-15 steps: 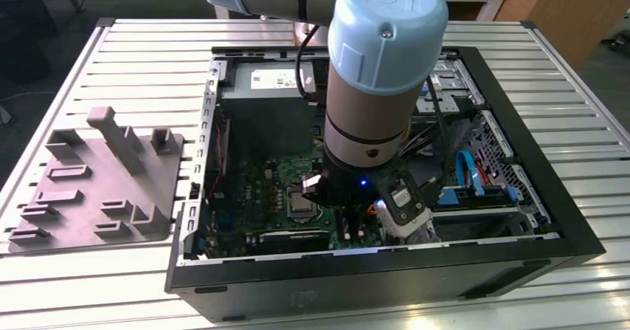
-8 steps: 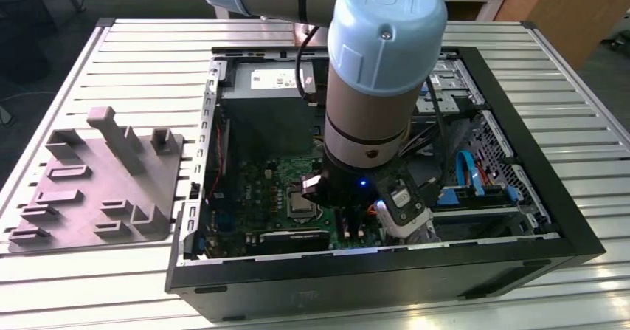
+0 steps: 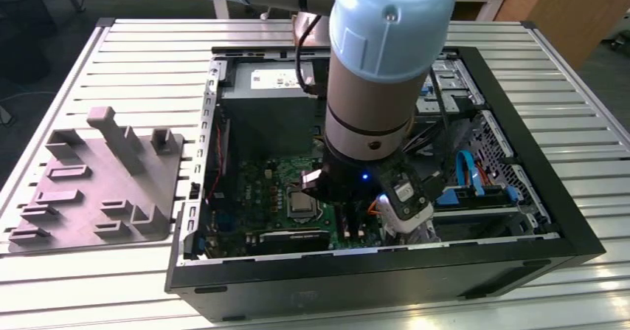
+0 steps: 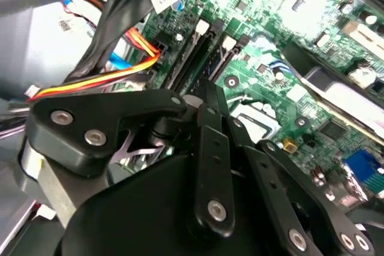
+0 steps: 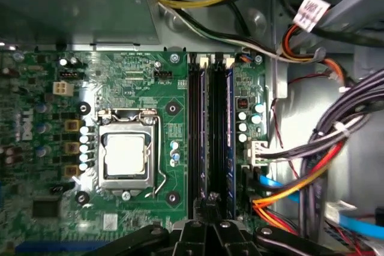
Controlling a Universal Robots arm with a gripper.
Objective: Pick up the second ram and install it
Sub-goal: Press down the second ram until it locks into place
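Two long dark sticks stand edge-on in the parallel slots of the green motherboard [image 5: 138, 82]. The one nearest my fingertips I take for the second ram [image 5: 203, 130]; the other stick [image 5: 228, 130] sits beside it. My gripper [image 5: 210, 201] hangs over one end of these slots, its black fingers drawn together with no gap showing. Whether the tips touch the stick I cannot tell. In the second wrist view the gripper [image 4: 207, 91] points down at the same slots [image 4: 195, 52]. In the exterior view the gripper [image 3: 352, 219] is low inside the open computer case [image 3: 394, 271].
A grey plastic block [image 3: 99, 175] with upright slotted posts lies on the slatted table, at the exterior view's left of the case. The processor socket [image 5: 126, 154] sits beside the slots. Orange, yellow and black cables [image 5: 294, 196] crowd the slots' other side. A grey power supply [image 3: 261, 86] fills the case's far end.
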